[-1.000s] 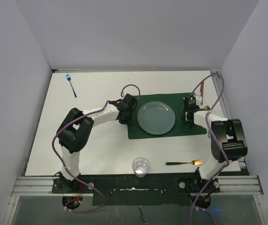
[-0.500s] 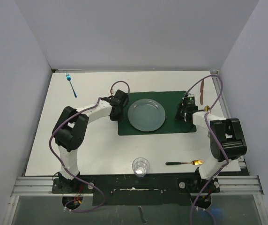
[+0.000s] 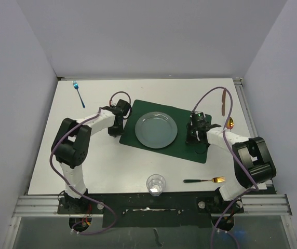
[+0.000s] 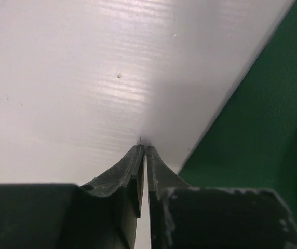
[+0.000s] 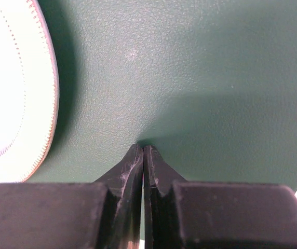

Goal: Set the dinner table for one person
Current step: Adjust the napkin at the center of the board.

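Observation:
The dinner table [image 3: 107, 161] is a white top carrying a dark green placemat [image 3: 190, 150] that lies skewed, with a pale grey plate [image 3: 156, 129] on it. My left gripper [image 3: 119, 126] is shut, its tips [image 4: 142, 148] pressing on the bare white table [image 4: 86, 78] just beside the placemat's left edge [image 4: 262, 129]. Shut as well, my right gripper [image 3: 192, 136] has its tips [image 5: 143, 148] resting on the placemat [image 5: 190, 78] right of the plate [image 5: 8, 104]. Nothing sits between either pair of fingers.
A blue utensil [image 3: 78, 93] lies at the far left. A brown utensil [image 3: 224, 101] lies at the far right by the rail. A fork [image 3: 205, 180] with a gold head and a clear glass [image 3: 156, 184] are near the front edge.
The placemat with the plate has slid left and turned askew. Both grippers have moved left along with it, the right one staying on the mat.

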Controlling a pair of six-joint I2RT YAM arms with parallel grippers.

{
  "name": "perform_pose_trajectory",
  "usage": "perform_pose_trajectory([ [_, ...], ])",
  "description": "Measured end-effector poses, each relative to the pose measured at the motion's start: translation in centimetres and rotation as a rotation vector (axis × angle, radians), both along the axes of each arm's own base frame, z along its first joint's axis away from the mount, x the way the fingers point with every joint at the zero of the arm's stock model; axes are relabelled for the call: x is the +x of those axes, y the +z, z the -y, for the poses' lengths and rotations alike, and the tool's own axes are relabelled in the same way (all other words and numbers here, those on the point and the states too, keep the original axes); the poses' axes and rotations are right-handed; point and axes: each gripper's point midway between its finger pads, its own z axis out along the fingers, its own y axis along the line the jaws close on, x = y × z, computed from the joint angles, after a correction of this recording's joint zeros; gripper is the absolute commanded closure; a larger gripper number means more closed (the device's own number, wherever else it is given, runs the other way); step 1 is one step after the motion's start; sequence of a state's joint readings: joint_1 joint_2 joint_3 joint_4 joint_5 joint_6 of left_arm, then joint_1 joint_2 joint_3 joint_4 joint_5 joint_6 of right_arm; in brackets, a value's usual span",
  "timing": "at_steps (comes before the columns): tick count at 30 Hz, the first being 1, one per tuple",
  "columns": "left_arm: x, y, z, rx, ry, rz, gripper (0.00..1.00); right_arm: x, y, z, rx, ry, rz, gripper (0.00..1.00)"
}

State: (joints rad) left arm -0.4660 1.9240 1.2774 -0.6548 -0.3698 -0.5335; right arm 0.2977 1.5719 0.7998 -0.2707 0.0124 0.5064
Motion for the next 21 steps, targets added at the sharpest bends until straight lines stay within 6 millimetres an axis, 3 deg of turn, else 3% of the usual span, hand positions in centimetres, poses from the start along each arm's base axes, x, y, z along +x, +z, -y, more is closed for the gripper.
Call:
perform_pose_trajectory([
  [7,-1.7,1.1,-0.4,-0.013,0.010,-0.003,0.88,-1.0,0.0,0.0,-0.020,0.008,-0.027,1.00],
  [11,-1.2,5.0,0.6,-0.116,0.016,0.103,0.87,-1.2,0.1,0.9,-0.061,-0.009,-0.043,1.00],
  [16,-0.1,12.7,2.3,-0.290,0.000,0.320,0.86,-0.5,0.5,2.1,-0.089,-0.041,-0.046,1.00],
  [19,0.5,14.7,2.9,-0.351,-0.010,0.385,0.85,0.2,0.3,2.4,-0.099,-0.047,-0.050,1.00],
  [21,0.9,14.4,3.5,-0.397,-0.026,0.395,0.84,0.4,0.1,2.4,-0.103,-0.046,-0.060,1.00],
])
